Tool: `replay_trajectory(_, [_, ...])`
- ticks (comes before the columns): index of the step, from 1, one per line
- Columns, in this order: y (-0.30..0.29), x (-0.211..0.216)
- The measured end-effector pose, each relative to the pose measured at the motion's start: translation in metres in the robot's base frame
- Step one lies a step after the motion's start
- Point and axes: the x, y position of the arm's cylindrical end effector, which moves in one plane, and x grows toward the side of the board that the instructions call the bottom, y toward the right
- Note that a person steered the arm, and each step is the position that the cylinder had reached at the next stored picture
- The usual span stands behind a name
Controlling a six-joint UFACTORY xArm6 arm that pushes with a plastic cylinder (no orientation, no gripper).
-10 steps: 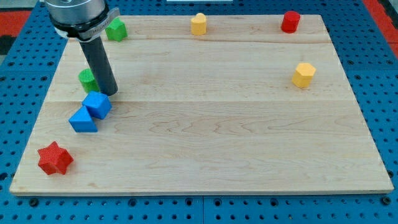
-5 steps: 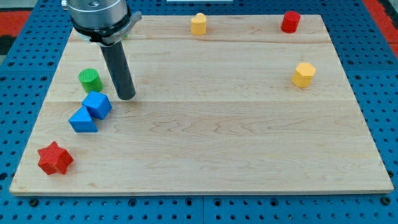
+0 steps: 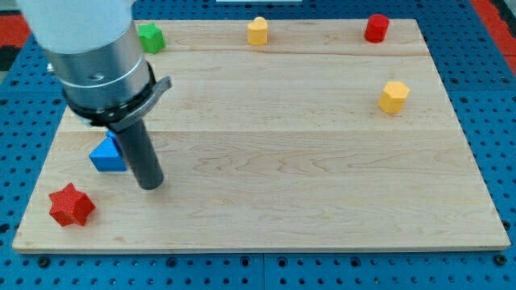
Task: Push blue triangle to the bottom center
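The blue triangle (image 3: 106,155) lies at the board's left side, partly hidden behind the rod. My tip (image 3: 151,185) rests on the board just right of and slightly below the triangle. The blue cube and the green cylinder seen nearby before are hidden behind the arm's body.
A red star (image 3: 71,205) sits at the bottom left corner. A green block (image 3: 150,37) is at the top left. A yellow block (image 3: 257,31) is at the top centre, a red cylinder (image 3: 376,27) at the top right, a yellow hexagon block (image 3: 393,96) at the right.
My tip has moved toward the view's bottom, from beside the blue cube to the right of the blue triangle. The arm now covers the blue cube and green cylinder.
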Motion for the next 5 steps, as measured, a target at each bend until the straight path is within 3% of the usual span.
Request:
replay_trajectory(3, [-0.102,-0.015])
replay_trajectory(5, [-0.107,-0.038])
